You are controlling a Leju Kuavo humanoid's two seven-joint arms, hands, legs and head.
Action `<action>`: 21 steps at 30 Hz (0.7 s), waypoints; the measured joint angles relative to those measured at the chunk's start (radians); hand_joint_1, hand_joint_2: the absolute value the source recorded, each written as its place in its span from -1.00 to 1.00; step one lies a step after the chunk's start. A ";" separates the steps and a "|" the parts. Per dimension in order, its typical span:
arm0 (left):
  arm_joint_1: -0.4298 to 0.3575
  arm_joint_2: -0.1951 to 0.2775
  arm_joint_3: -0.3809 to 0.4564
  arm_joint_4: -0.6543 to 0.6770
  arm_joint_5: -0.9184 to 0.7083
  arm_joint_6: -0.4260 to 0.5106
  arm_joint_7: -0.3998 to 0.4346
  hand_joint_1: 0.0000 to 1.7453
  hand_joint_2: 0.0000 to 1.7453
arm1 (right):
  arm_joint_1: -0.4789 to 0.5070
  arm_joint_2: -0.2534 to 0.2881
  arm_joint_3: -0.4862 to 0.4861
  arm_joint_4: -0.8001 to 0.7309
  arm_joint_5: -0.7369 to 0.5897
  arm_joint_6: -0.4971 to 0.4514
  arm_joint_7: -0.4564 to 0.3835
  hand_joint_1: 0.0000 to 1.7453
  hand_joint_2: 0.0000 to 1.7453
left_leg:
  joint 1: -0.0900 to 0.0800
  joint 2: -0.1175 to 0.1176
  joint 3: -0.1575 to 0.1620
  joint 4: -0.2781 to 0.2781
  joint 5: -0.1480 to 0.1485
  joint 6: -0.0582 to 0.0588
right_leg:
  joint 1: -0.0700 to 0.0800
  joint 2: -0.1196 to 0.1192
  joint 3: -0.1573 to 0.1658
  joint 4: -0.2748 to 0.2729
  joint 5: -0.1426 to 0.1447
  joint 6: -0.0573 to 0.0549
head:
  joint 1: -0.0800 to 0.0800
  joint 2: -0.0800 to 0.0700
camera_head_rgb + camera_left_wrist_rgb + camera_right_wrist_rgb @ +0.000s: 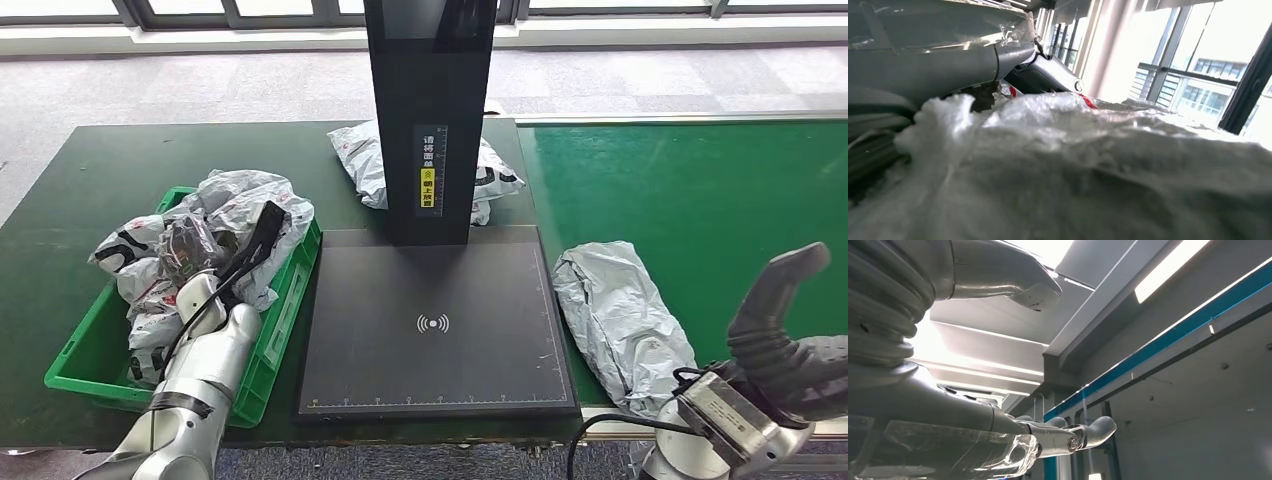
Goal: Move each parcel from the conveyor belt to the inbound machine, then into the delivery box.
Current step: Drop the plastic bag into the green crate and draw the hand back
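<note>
A grey crumpled parcel (622, 318) lies at the near left edge of the green conveyor belt (700, 190). The inbound machine's black platform (435, 320) is bare, with its dark column (430, 120) behind it. The green delivery box (283, 325) on the left holds several grey parcels (240, 205). My left hand (240, 260) lies over that heap with its fingers curled closed; in the left wrist view the fingers (1048, 75) sit just above the crinkled parcel plastic (1098, 165). My right hand (785, 330) is at the near right, palm up, fingers (1063, 437) apart and holding nothing.
Another grey parcel (365, 160) lies behind the machine's column on the dark green table (120, 170). The belt beyond the near parcel is bare green. The table's near edge runs just in front of the box and the platform.
</note>
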 joint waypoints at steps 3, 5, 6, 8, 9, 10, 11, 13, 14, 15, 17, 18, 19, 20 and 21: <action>-0.007 0.009 -0.011 0.052 0.000 -0.001 0.004 1.00 1.00 | 0.000 0.000 0.001 0.000 0.000 0.000 0.000 -1.00 1.00 | 0.000 0.000 0.000 0.000 0.000 0.000 | 0.000 0.000 0.000 0.000 0.000 0.000 | 0.000 0.000; -0.013 0.014 -0.017 0.076 0.000 -0.001 0.006 1.00 1.00 | 0.000 0.000 0.003 0.000 -0.001 0.000 0.000 -1.00 1.00 | 0.000 0.000 0.000 0.000 0.000 0.000 | 0.000 0.000 0.000 0.000 0.000 0.000 | 0.000 0.000; -0.015 0.016 -0.020 0.085 0.000 -0.001 0.006 1.00 1.00 | -0.001 0.000 0.003 0.000 -0.001 0.000 0.000 -1.00 1.00 | 0.000 0.000 0.000 0.000 0.000 0.000 | 0.000 0.000 0.000 0.000 0.000 0.000 | 0.000 0.000; -0.019 0.020 -0.023 0.101 0.000 -0.002 0.009 0.05 1.00 | -0.001 0.000 0.004 0.000 -0.001 0.000 0.000 -1.00 1.00 | 0.000 0.000 0.000 0.000 0.000 0.000 | 0.000 0.000 0.000 0.000 0.000 0.000 | 0.000 0.000; -0.021 0.022 -0.024 0.109 0.000 -0.005 0.012 -0.45 0.50 | -0.001 0.000 0.004 0.000 0.000 0.000 0.000 -1.00 1.00 | 0.000 0.000 0.000 0.000 0.000 0.000 | 0.000 0.000 0.000 0.000 0.000 0.000 | 0.000 0.000; -0.023 0.023 -0.025 0.119 0.000 -0.009 0.018 -0.95 0.00 | -0.001 0.000 0.004 0.000 0.000 0.000 0.000 -1.00 1.00 | 0.000 0.000 0.000 0.000 0.000 0.000 | 0.000 0.000 0.000 0.000 0.000 0.000 | 0.000 0.000; -0.025 0.025 -0.027 0.128 0.000 -0.014 0.025 -1.00 -0.50 | -0.001 0.000 0.005 0.000 0.000 0.000 0.000 -1.00 1.00 | 0.000 0.000 0.000 0.000 0.000 0.000 | 0.000 0.000 0.000 0.000 0.000 0.000 | 0.000 0.000; -0.027 0.028 -0.033 0.145 0.000 -0.021 0.040 -1.00 -1.00 | -0.001 0.000 0.005 0.000 0.002 0.000 0.000 -1.00 1.00 | 0.000 0.000 0.000 0.000 0.000 0.000 | 0.000 0.000 0.000 0.000 0.000 0.000 | 0.000 0.000; -0.028 0.029 -0.035 0.152 0.000 -0.022 0.044 -1.00 -1.00 | -0.001 0.000 0.005 0.000 0.003 0.000 0.000 -1.00 1.00 | 0.000 0.000 0.000 0.000 0.000 0.000 | 0.000 0.000 0.000 0.000 0.000 0.000 | 0.000 0.000; -0.028 0.030 -0.037 0.158 0.000 -0.022 0.046 -1.00 -1.00 | -0.001 0.000 0.005 0.000 0.004 0.000 0.000 -1.00 1.00 | 0.000 -0.001 0.000 0.000 0.000 0.000 | 0.000 0.000 0.000 0.000 0.000 0.000 | 0.000 0.000; -0.029 0.032 -0.039 0.167 0.000 -0.022 0.048 -1.00 -1.00 | -0.001 0.000 0.005 0.000 0.006 0.000 0.000 -1.00 1.00 | 0.000 -0.001 0.000 0.000 0.000 0.000 | 0.000 -0.001 0.001 0.000 0.000 0.000 | 0.000 0.000; -0.030 0.033 -0.039 0.170 0.001 -0.022 0.047 -1.00 -1.00 | -0.001 0.000 0.005 0.000 0.006 0.000 0.000 -1.00 1.00 | 0.000 -0.001 0.000 0.000 0.000 0.000 | 0.000 -0.001 0.001 0.000 0.000 0.000 | 0.000 0.000; -0.030 0.034 -0.040 0.172 0.004 -0.019 0.043 -1.00 -1.00 | -0.001 0.000 0.005 0.000 0.007 0.000 0.000 -1.00 1.00 | 0.000 -0.001 0.000 0.000 0.000 0.000 | 0.000 -0.001 0.001 0.000 0.000 0.000 | 0.000 0.000; -0.031 0.034 -0.040 0.174 0.007 -0.014 0.035 -1.00 -1.00 | -0.001 0.000 0.005 0.000 0.007 0.000 0.000 -1.00 1.00 | 0.000 -0.001 0.000 0.000 0.000 0.000 | 0.000 -0.001 0.001 0.000 0.000 0.000 | 0.000 0.000; -0.030 0.034 -0.040 0.173 0.012 -0.007 0.024 -1.00 -1.00 | -0.001 0.000 0.005 0.000 0.007 0.000 0.000 -1.00 1.00 | 0.000 -0.001 0.000 0.000 0.000 0.000 | 0.000 -0.001 0.001 0.000 0.000 0.000 | 0.000 0.000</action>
